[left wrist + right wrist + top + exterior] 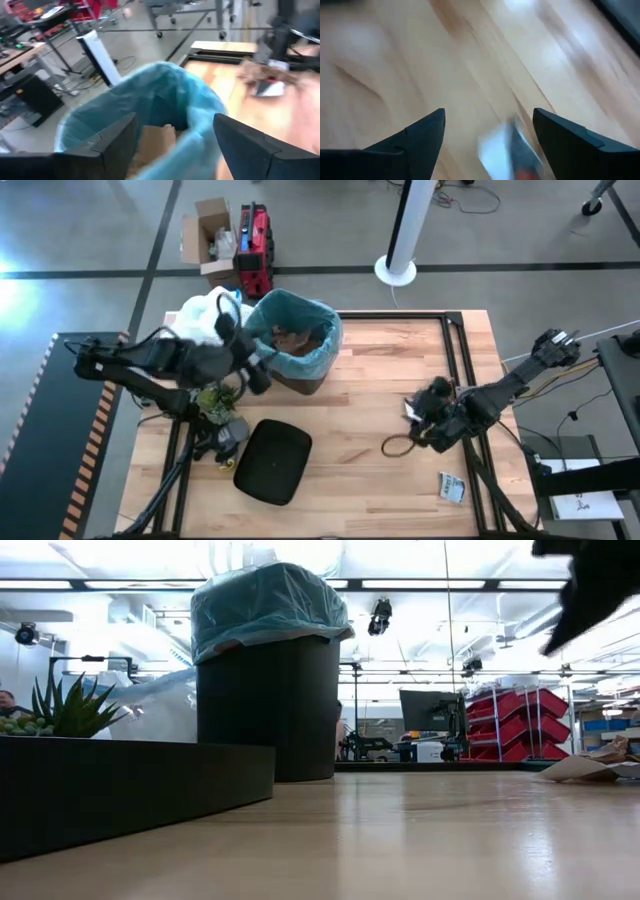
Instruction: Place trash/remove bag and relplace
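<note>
A dark bin point(300, 375) lined with the light-blue bag point(322, 345) stands at the table's far edge, just left of centre, with brown paper trash point(155, 142) inside it. My left gripper point(175, 120) hovers open at the bin's near-left rim point(258, 370), its fingers apart over the bag's mouth. My right gripper point(489, 112) is open above the bare wood at the table's right point(422, 420). A white and grey wrapper point(505, 150) lies just below it. A brown scrap point(396, 446) and another printed wrapper point(452, 487) lie on the table nearby.
A white plastic bag point(205, 315) lies left of the bin. A small green plant point(215, 400) and the black lid point(272, 462) sit at the near left. Black frame rails point(455, 350) cross the table's right side. Bare wood lies in the middle point(360, 400).
</note>
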